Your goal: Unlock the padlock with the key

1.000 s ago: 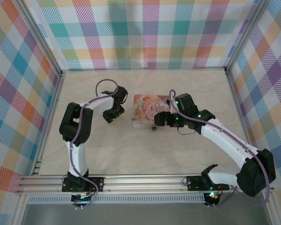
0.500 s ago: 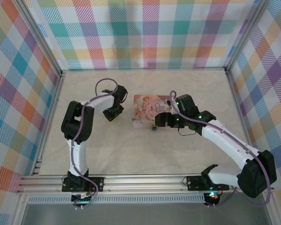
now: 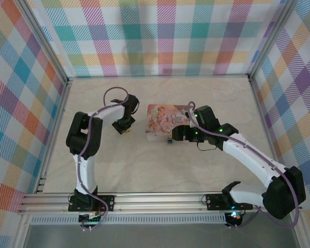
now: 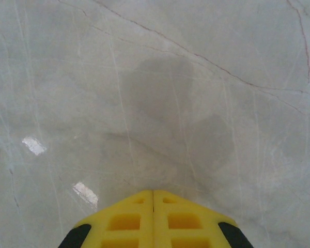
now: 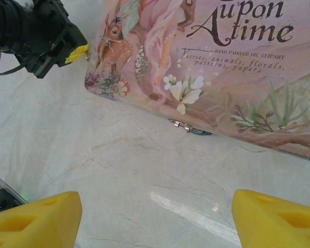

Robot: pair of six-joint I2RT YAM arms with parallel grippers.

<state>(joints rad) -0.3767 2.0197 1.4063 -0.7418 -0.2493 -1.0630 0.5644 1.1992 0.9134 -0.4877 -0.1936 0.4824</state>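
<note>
The padlock, tiny, dark and bluish, hangs on a metal hasp at the near edge of the pink floral tin; from above it is a speck below the tin. My right gripper hovers open just in front of it, yellow fingertips wide apart. My left gripper points down at the table left of the tin, its yellow pads pressed together. In the right wrist view a tiny grey sliver, the key, pokes out at the tips of the left gripper.
The marble tabletop lies open in front of the tin. Plaid walls with metal frame rails close in the left, right and back. The left arm's purple cable loops above its wrist.
My left gripper's jaws have closed from open to shut at the spot left of the tin. The right arm has hardly moved.
</note>
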